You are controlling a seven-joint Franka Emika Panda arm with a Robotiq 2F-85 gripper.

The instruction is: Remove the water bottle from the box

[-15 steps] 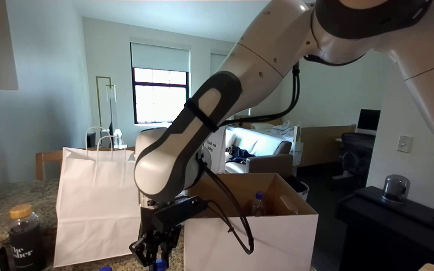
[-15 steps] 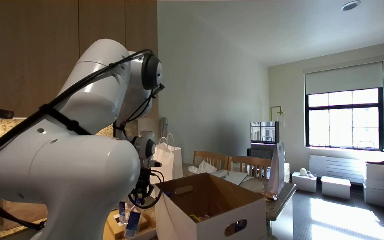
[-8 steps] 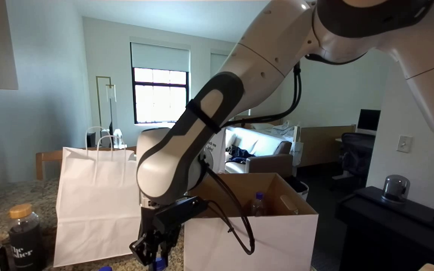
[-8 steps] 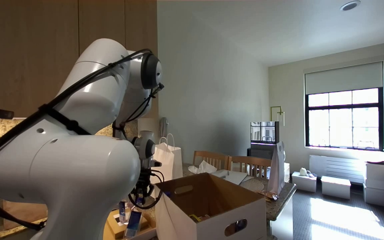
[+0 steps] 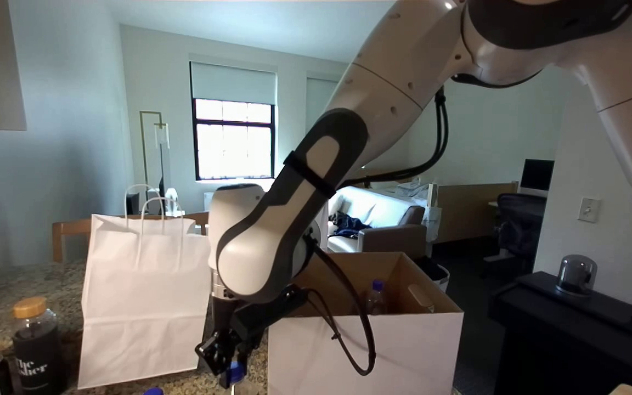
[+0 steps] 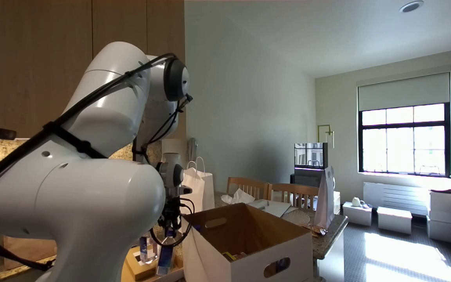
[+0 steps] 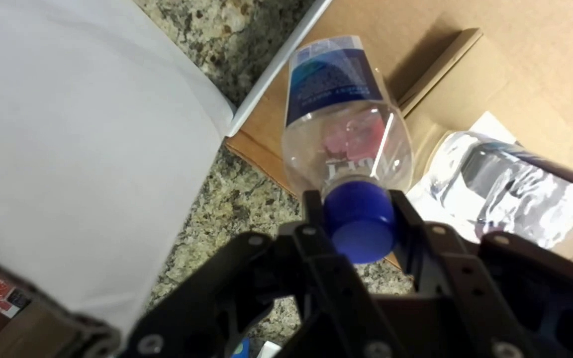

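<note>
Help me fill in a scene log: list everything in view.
Box: 1, white, brown inside, beside cardboard
Held bottle: 1, clear and blue, in gripper
Boxed bottle: 1, clear and blue, in box
Third bottle: 1, clear, on cardboard
Package: at least 1, yellow, in box
Cardboard: at least 1, brown, on counter
Handled paper bag: 1, white, on counter
Drink bottle: 1, black and orange, on counter
Counter: 1, speckled, under cardboard
Wooden chairs: 2, brown, behind counter
Sofa: 1, brown and pale, background
Window: at least 1, black-framed, background
Arm: 1, white and black, over counter
Gripper: 1, black, closed on held bottle
</note>
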